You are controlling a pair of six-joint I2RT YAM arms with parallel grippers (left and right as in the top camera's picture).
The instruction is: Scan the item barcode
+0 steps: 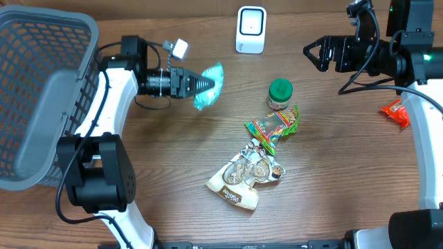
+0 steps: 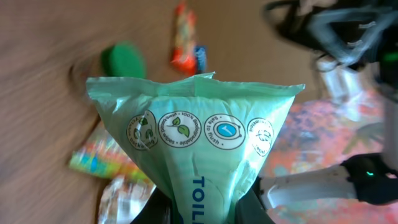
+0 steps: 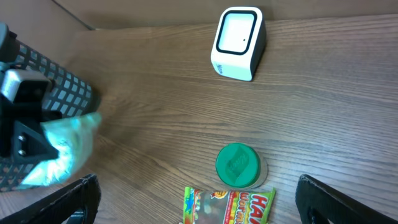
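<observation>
Teal pouch [image 1: 215, 75] between left fingers [image 1: 195, 81]

The wooden table [image 1: 332, 173] has a brown, grained top. Near its far edge, around the middle, stands a white scanner [image 1: 250, 30] with a pale window on its face. Nearer in and slightly right sits a small jar with a green lid [image 1: 279, 94], upright. Just beside it, on the near side, a green and red gummy packet [image 1: 273, 126] lies flat. A crumpled cream and silver pouch [image 1: 246, 178] lies at that packet's lower tip. A red packet [image 1: 395, 113] lies well apart, far right. A grey mesh basket [image 1: 69, 76] occupies the left edge.
</observation>
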